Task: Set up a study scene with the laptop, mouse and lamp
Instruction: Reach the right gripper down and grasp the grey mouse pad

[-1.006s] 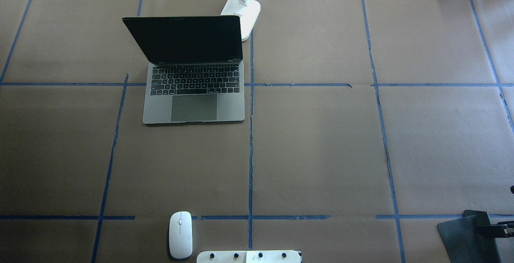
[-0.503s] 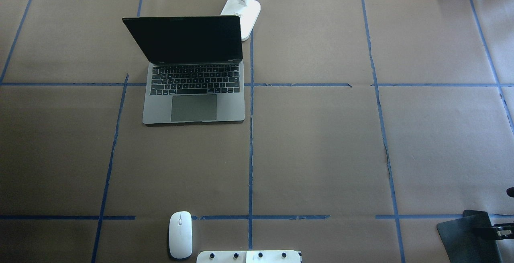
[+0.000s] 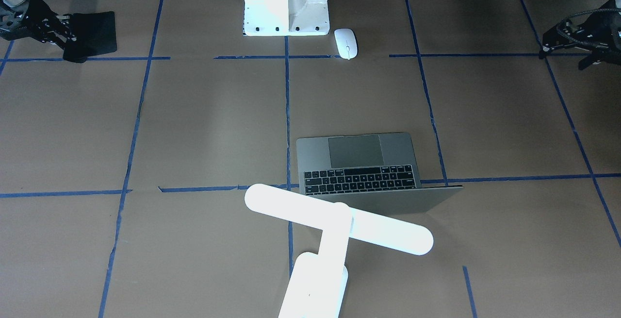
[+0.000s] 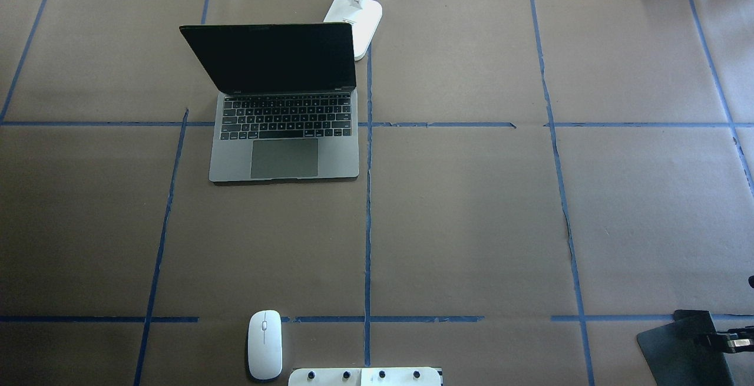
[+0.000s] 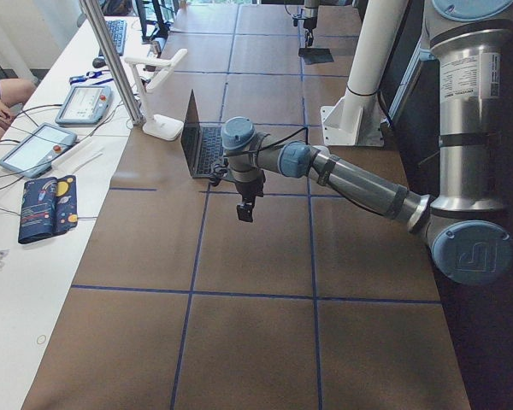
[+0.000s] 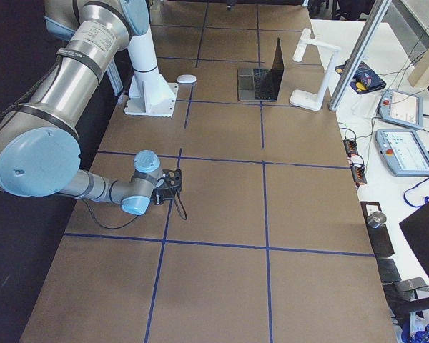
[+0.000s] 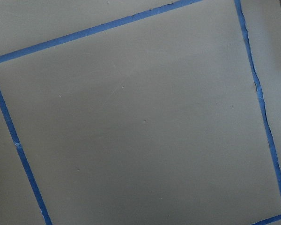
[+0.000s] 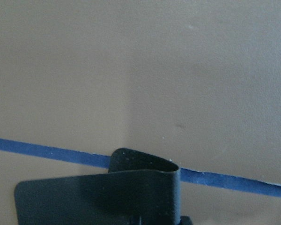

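Well apart from the mouse (image 3: 346, 42), right gripper (image 3: 68, 36) closing on black mat (image 3: 99, 29), left gripper (image 3: 558, 41) wide open.

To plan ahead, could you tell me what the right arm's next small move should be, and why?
Probably carry the black mat toward the laptop, to its right: the right hand is closing on the mat's edge far from it, and the mouse lies without one.

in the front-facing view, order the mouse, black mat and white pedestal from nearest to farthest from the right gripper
From the right gripper:
1. black mat, between its closing fingers, at the robot's right end of the table.
2. white pedestal, mid-table at the robot's edge.
3. mouse, just beyond the pedestal, towards the robot's left.
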Available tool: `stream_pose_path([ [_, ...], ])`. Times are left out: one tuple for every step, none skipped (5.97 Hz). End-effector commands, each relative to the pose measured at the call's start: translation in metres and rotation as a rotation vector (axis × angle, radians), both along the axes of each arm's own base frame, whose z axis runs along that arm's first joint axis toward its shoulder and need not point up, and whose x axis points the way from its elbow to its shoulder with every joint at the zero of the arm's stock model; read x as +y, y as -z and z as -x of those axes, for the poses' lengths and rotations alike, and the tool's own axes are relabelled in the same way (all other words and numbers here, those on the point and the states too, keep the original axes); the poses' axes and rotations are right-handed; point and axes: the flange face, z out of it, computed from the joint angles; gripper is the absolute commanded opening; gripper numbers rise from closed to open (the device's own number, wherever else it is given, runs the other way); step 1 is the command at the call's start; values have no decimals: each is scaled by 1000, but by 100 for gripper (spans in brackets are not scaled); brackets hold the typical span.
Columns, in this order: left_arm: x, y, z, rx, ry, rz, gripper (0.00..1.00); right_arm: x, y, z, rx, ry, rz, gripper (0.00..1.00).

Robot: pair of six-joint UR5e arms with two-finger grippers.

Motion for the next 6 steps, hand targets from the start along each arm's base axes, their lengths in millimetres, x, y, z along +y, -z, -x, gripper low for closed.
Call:
stream_pose_path([
  [0,-1,0,0,0,2,100,-1,6,0,-9,-21,16,0],
  [0,-1,0,0,0,2,100,-2,11,3,-22,-25,13,0],
  [0,-1,0,0,0,2,100,-9,27,9,-61,-44,6,0],
  [0,-1,0,0,0,2,100,-25,55,30,-137,-87,8,0],
  [0,-1,0,0,0,2,100,-54,76,55,-180,-124,37,0],
  [0,-1,0,0,1,3,100,-97,110,94,-200,-158,48,0],
])
